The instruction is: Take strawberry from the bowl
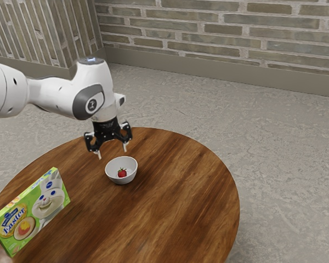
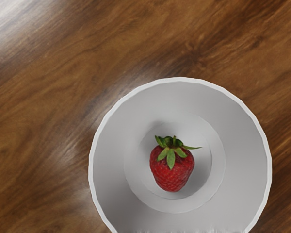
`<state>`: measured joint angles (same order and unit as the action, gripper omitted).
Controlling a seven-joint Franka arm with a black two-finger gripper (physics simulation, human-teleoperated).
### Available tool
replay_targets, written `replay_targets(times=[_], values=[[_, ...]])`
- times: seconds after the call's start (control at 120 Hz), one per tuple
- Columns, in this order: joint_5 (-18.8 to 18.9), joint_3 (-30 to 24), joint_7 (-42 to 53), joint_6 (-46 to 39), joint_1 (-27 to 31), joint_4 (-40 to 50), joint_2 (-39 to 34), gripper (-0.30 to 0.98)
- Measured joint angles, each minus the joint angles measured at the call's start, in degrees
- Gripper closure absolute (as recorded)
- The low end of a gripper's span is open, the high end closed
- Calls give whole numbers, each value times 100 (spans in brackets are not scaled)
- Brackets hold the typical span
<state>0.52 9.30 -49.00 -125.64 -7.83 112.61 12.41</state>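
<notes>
Pincer point(image 1: 113, 152) was spread, nothing between its fingers, hanging above the white bowl point(image 1: 113, 177). Strawberry point(image 2: 172, 170) sat inside on the bowl's bottom, red body, green leaves on, touching neither finger. Bowl was upright on the round wooden tabletop point(image 1: 181, 203). Green Easter box point(image 1: 50, 201) stood on the same tabletop, toward the exterior view's left, apart from the bowl.

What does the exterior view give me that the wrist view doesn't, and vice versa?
Exterior view: the arm, its open gripper above the table, the green Easter box, brick wall and floor.
Wrist view: close detail, the individual leaves and the ring-shaped step inside the bowl.
Both: the red strawberry in that bowl, on the wooden table.
</notes>
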Motion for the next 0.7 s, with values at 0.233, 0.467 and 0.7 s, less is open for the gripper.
replay_targets(times=[0.233,0.467,0.7], values=[[72,1,177,-184,-47,27,255,31],[93,10,300,-454,-39,-175,687,37],[68,34,340,-650,-42,-248,867,38]])
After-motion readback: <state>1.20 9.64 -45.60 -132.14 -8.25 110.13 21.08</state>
